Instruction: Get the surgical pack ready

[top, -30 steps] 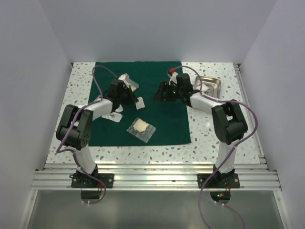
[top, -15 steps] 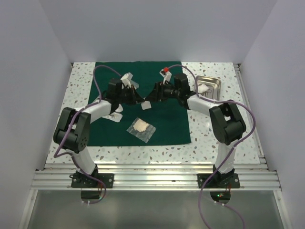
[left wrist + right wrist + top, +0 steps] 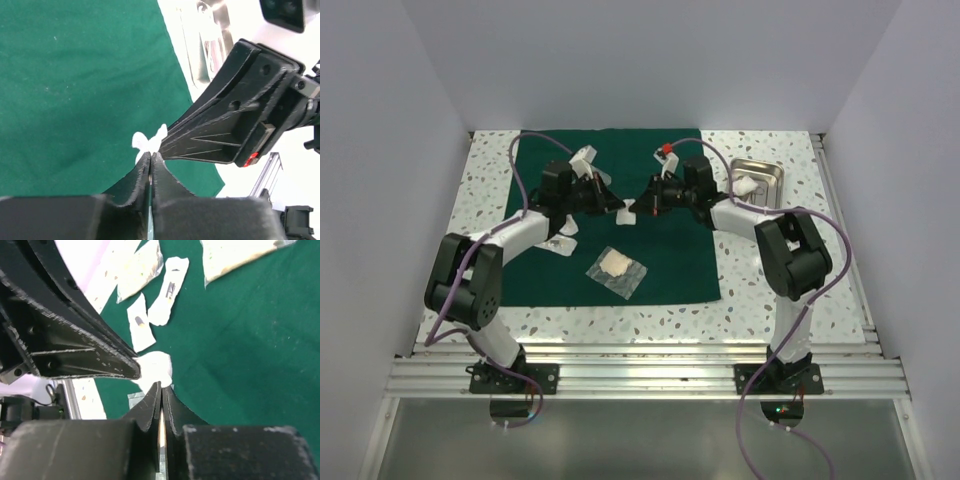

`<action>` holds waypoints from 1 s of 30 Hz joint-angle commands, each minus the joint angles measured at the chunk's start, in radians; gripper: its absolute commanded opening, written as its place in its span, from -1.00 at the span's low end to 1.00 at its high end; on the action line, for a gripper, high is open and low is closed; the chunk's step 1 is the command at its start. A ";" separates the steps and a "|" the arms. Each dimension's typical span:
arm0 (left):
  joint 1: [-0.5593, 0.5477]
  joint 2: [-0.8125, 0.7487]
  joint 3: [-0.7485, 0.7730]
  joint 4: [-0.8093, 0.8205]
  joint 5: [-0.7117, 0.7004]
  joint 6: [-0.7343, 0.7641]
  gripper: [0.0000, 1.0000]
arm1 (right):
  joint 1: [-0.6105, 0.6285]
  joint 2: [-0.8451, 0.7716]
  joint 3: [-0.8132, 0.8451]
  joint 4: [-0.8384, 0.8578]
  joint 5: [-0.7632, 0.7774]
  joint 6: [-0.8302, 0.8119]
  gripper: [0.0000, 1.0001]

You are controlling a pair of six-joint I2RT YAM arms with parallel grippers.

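The dark green cloth point(image 3: 660, 250) lies flat on the table. Above its middle, my left gripper point(image 3: 619, 208) and right gripper point(image 3: 639, 207) meet tip to tip. Both pinch the same small white pouch point(image 3: 629, 214). In the left wrist view my left gripper point(image 3: 151, 155) stands shut on the pouch point(image 3: 145, 141), with the right fingers point(image 3: 220, 135) coming in from the right. My right gripper point(image 3: 161, 386) is shut on the pouch's point(image 3: 159, 367) other edge. A clear gauze pouch point(image 3: 616, 271) lies on the cloth nearer the arms. The steel tray point(image 3: 775, 173) sits to the right of the cloth.
Two small white packets point(image 3: 167, 290) point(image 3: 139, 327) and other pouches point(image 3: 560, 242) lie on the cloth's left part under the left arm. Something white lies in the tray. White walls enclose the speckled table point(image 3: 780, 300) on three sides.
The left gripper carried the white pouch to the cloth's middle while the right gripper came left to meet it. The right gripper's jaws shut on the pouch.
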 commanded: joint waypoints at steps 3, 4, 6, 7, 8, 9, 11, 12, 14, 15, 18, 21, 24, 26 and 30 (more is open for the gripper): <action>-0.002 -0.048 0.011 0.026 -0.012 -0.001 -0.12 | 0.001 0.001 0.036 0.010 0.004 0.024 -1.00; 0.000 -0.058 0.014 -0.005 -0.076 0.017 0.09 | -0.002 -0.019 0.035 -0.016 0.066 0.016 -1.00; 0.012 -0.088 0.019 -0.045 -0.172 0.039 0.49 | -0.025 -0.036 0.041 -0.096 0.128 0.007 -1.00; 0.020 -0.096 0.028 -0.074 -0.258 0.054 0.56 | -0.040 -0.051 0.047 -0.122 0.177 0.011 -1.00; 0.027 -0.101 0.034 -0.089 -0.292 0.060 0.68 | -0.078 -0.057 0.049 -0.144 0.188 0.017 -1.00; 0.043 -0.094 0.055 -0.101 -0.341 0.068 0.72 | -0.101 -0.066 0.043 -0.161 0.191 0.039 -1.00; 0.056 -0.076 0.083 -0.146 -0.386 0.070 0.84 | -0.181 -0.088 0.029 -0.167 0.206 0.072 -1.00; 0.070 -0.046 0.101 -0.163 -0.407 0.070 0.90 | -0.207 -0.094 0.026 -0.199 0.219 0.091 -1.00; 0.084 -0.009 0.150 -0.197 -0.446 0.071 0.94 | -0.281 -0.109 0.036 -0.259 0.268 0.093 -1.00; 0.101 0.028 0.166 -0.198 -0.455 0.071 0.95 | -0.304 -0.115 0.041 -0.306 0.288 0.080 -1.00; 0.122 0.098 0.239 -0.246 -0.519 0.086 0.96 | -0.384 -0.131 0.052 -0.392 0.355 0.073 -1.00; 0.141 0.183 0.322 -0.305 -0.582 0.108 0.97 | -0.450 -0.143 0.049 -0.420 0.395 0.079 -1.00; 0.167 0.257 0.388 -0.333 -0.601 0.113 0.97 | -0.502 -0.143 0.058 -0.454 0.453 0.070 -1.00; 0.182 0.287 0.414 -0.338 -0.607 0.114 0.98 | -0.528 -0.132 0.066 -0.461 0.467 0.073 -1.00; 0.195 0.376 0.492 -0.367 -0.615 0.122 0.97 | -0.540 -0.085 0.137 -0.517 0.519 0.053 -0.52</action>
